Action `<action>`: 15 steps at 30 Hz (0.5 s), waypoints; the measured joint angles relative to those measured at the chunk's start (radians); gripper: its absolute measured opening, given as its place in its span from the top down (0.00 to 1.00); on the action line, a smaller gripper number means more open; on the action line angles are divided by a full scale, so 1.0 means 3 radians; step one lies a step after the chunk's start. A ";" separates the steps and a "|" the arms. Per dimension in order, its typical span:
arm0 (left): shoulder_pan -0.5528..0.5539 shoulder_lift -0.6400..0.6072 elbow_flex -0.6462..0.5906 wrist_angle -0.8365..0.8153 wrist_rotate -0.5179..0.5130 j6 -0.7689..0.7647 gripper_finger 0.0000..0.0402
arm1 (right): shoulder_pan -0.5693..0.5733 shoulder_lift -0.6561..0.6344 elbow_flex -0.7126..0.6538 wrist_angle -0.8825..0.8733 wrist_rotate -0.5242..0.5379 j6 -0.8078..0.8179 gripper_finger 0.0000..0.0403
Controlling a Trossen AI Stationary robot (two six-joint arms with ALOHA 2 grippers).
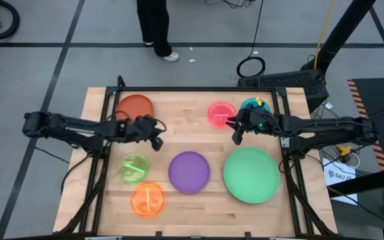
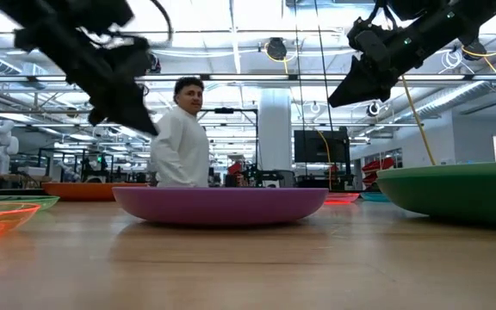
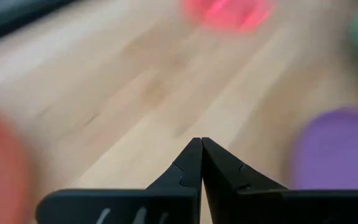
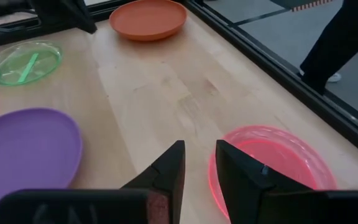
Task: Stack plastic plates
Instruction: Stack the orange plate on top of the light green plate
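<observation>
Our left end effector point(image 1: 157, 142) hangs above bare wood with its fingers pressed together and nothing between them, so we read it as parked or in transit, not gripping. It sits between the orange-red plate point(image 1: 135, 106) and the lime plate point(image 1: 134, 167), touching neither. Our right end effector point(image 4: 199, 163) has its fingers standing a little apart and empty, poised over the edge of the pink plate point(image 4: 272, 163); that gap looks suited to slipping over a thin rim, so we judge the pink plate is the next pick. Just beside it, partly under the right wrist, lies the blue plate point(image 1: 253, 105). Nearer the front of the surface point(image 1: 179, 127) the purple plate point(image 1: 189, 171), the mint green plate point(image 1: 251, 175) and the orange plate point(image 1: 147, 199) lie flat and apart. Nothing is stacked yet. A person point(image 2: 182, 133) stands beyond the surface.
</observation>
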 joint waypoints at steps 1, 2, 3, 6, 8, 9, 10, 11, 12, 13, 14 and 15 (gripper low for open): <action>0.0045 0.0101 0.0111 -0.0251 -0.0014 -0.0013 0.97 | -0.0011 0.0001 0.0000 0.0000 0.0000 -0.0011 0.79; 0.0098 0.0199 0.0211 -0.0474 -0.0023 -0.0012 0.97 | -0.0023 0.0001 0.0000 0.0000 -0.0002 -0.0025 0.79; 0.0150 0.0284 0.0293 -0.0650 -0.0032 0.0009 0.97 | -0.0031 0.0000 0.0000 0.0000 -0.0002 -0.0042 0.79; 0.0323 0.0501 0.0454 -0.1045 -0.0048 0.0152 0.97 | -0.0053 0.0001 0.0000 -0.0002 -0.0003 -0.0060 0.79; 0.0443 0.0590 0.0510 -0.1228 -0.0048 0.0220 0.97 | -0.0053 0.0000 0.0000 -0.0002 -0.0002 -0.0060 0.79; 0.0502 0.0612 0.0533 -0.1281 -0.0050 0.0260 0.97 | -0.0053 0.0000 0.0000 -0.0005 -0.0003 -0.0060 0.79; 0.0562 0.0624 0.0547 -0.1302 -0.0049 0.0291 0.97 | -0.0051 0.0001 0.0000 -0.0013 -0.0003 -0.0060 0.79; 0.0627 0.0624 0.0564 -0.1330 -0.0049 0.0322 0.97 | -0.0051 0.0000 0.0000 -0.0026 -0.0003 -0.0060 0.79; 0.0688 0.0623 0.0587 -0.1361 -0.0050 0.0346 0.97 | -0.0051 0.0000 0.0000 -0.0039 -0.0003 -0.0060 0.79; 0.0755 0.0623 0.0617 -0.1391 -0.0049 0.0367 0.97 | -0.0051 0.0000 0.0000 -0.0055 -0.0001 -0.0060 0.79; 0.0824 0.0624 0.0651 -0.1430 -0.0049 0.0378 0.97 | -0.0051 0.0000 0.0000 -0.0074 0.0000 -0.0060 0.79; 0.0900 0.0624 0.0686 -0.1493 -0.0048 0.0404 0.97 | -0.0051 0.0001 0.0000 -0.0086 0.0000 -0.0059 0.79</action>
